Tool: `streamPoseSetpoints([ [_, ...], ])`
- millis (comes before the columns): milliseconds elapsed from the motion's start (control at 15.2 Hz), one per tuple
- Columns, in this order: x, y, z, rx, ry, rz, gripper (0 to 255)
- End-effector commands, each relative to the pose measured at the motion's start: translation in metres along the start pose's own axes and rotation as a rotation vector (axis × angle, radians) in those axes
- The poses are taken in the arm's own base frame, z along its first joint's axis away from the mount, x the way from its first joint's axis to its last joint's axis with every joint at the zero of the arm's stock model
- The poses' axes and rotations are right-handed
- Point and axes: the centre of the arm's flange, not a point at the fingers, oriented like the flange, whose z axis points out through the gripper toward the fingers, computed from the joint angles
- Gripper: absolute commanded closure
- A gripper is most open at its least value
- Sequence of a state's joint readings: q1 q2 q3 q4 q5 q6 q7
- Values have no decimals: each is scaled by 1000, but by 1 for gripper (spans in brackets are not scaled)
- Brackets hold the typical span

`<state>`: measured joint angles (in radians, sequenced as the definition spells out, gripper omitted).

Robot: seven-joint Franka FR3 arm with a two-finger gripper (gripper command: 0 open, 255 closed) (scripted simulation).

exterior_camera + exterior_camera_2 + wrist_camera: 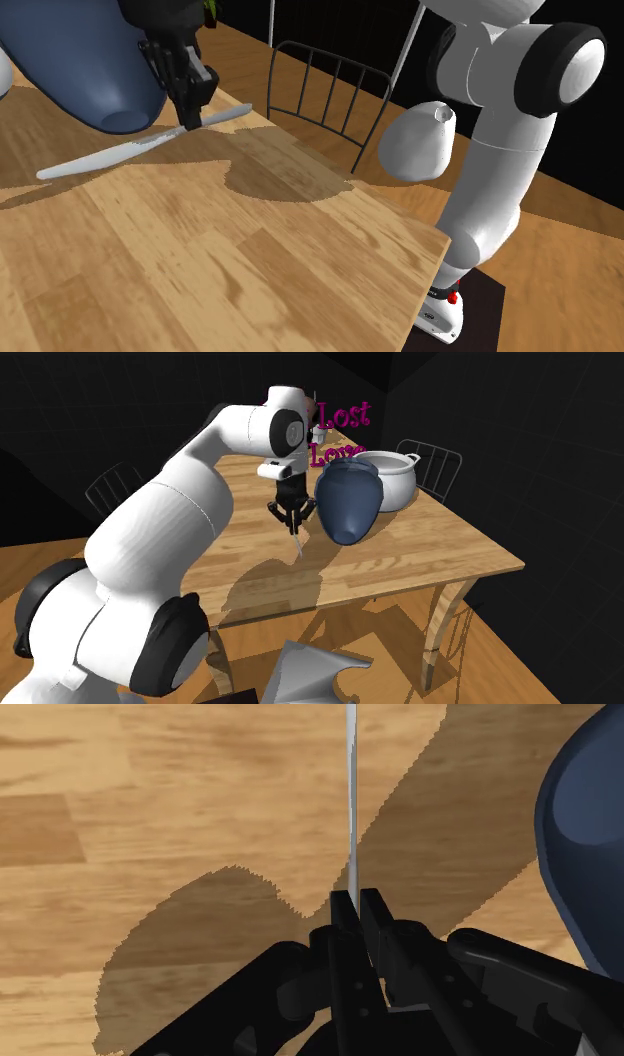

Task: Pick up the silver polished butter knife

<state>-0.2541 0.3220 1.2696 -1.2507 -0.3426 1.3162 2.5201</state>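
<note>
- The blue vase (80, 70) (348, 502) (590, 854) stands on the wooden table (250, 270) (430, 552) (150, 784), at the shoulder view's upper left. I place everything else from it.
- The butter knife (110, 157) (298, 547) (351, 794), pale grey and slim, is just in front of the vase's foot. It runs in a long slant from the shoulder view's left, up past the vase's base. The longer part is on the left of the grip. I cannot tell whether it is clear of the tabletop.
- The black gripper (193, 120) (292, 530) (353, 896) comes down right beside the vase, on its right in the shoulder view. Its fingers are drawn narrow and pinch the knife.
- From the wrist view, both tips press on the blade. The blade shows edge-on, running straight away from them, with the vase close by.
- In the second exterior view the knife hangs as a thin sliver under the gripper, just left of the vase.
- A dark chair (330, 85) with thin back bars stands past the table's far edge, well apart from the vase, towards the shoulder view's right.
- A white rounded vessel (420, 140) with a small opening on top is further from the vase, beyond the table's edge.
- The white arm (500, 170) (170, 542) rises furthest from the vase, at the shoulder view's right.
- In the second exterior view a white pot (392, 480) with handles sits just behind the vase, to its right. Purple letters (340, 432) stand above the vase.
</note>
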Motion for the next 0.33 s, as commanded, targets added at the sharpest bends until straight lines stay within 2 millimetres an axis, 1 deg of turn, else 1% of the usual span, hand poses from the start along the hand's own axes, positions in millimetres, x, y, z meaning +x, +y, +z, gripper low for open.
streamPoseSetpoints([
  [0,1,0,-12,0,0,0,255],
  [132,2,0,-22,0,0,0,255],
  [264,2,0,-23,0,0,0,255],
])
